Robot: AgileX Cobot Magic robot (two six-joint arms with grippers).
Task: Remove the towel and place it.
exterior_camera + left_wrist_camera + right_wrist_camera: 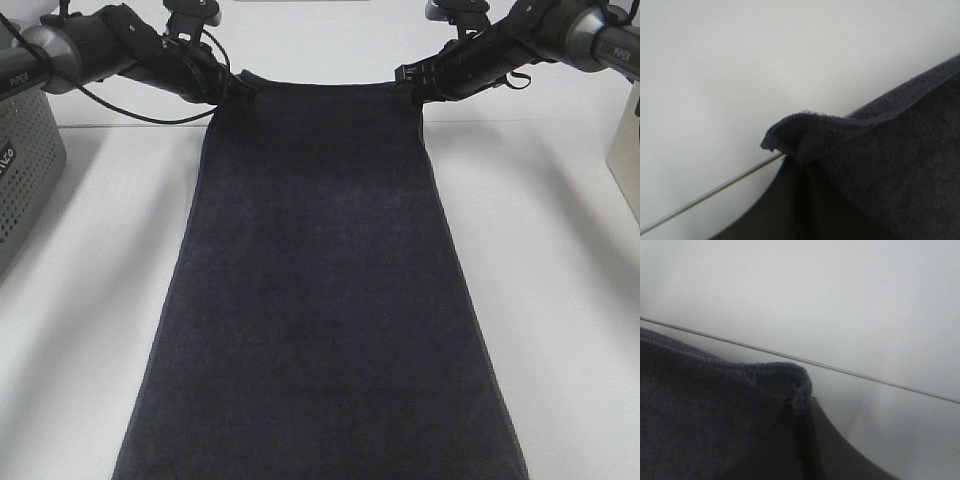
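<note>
Black jaws of the left gripper [240,90] and the right gripper [412,85] are clamped on the two far corners of the long, dark navy fabric towel [320,300], spread lengthwise over the white table [560,300]; a grey perforated basket [25,170] stands left.

The tabletop [560,300] is plain white and smooth, and it fills most of the high view. Soft grey shadows lie on it on both sides. Past a thin far seam the white surface goes on. A grey basket with small holes [25,160] stands at the left border, and a pale beige object [625,150] is cut off at the right border.
</note>
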